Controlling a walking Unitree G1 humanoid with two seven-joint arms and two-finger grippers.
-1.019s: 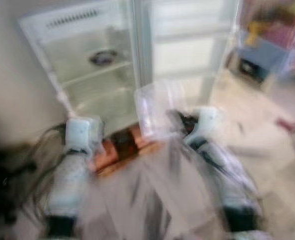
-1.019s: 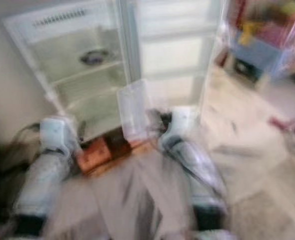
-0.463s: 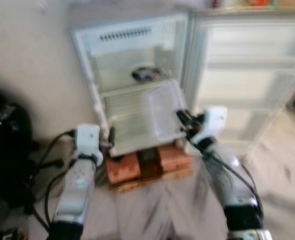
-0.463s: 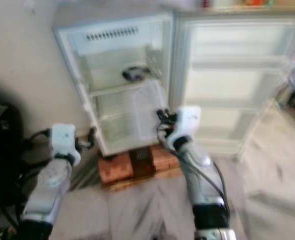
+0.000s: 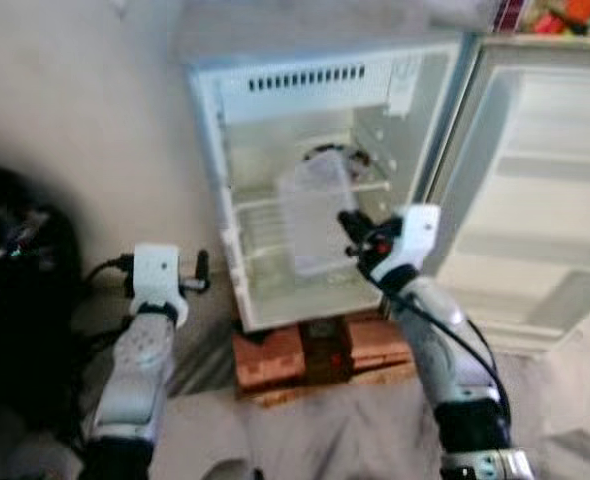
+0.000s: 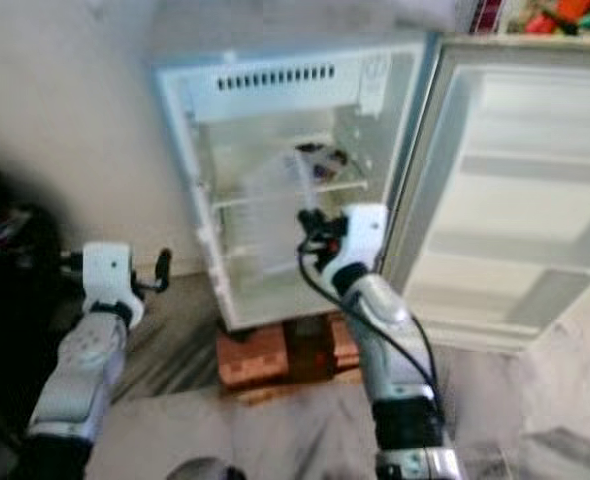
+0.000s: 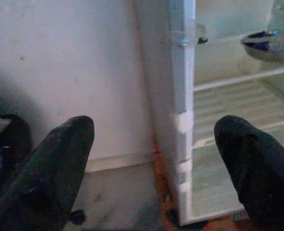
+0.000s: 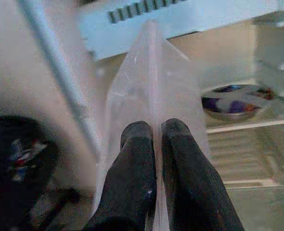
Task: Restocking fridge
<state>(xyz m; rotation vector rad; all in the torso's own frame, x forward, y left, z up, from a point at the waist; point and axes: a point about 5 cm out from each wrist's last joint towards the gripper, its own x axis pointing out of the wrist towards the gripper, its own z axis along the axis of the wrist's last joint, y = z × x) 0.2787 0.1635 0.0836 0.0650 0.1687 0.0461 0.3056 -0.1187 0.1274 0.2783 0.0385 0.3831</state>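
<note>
The clear container (image 5: 318, 212) hides part of the bowl (image 5: 327, 157) behind it.

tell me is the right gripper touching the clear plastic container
Touching. In the right wrist view the right gripper has both fingers pinched shut on the edge of the clear container, no gap between them.

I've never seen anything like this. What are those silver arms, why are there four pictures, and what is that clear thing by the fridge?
This is a walking household robot. Two pictures come from cameras in its head, looking down at its own arms; the other two from cameras on each wrist. Before it stands a small open fridge raised on bricks, with a patterned bowl on a shelf. The right pincer pinches a clear plastic container by its edge, held up at the fridge opening. The left pincer is open, holding nothing, beside the fridge's edge.
</note>
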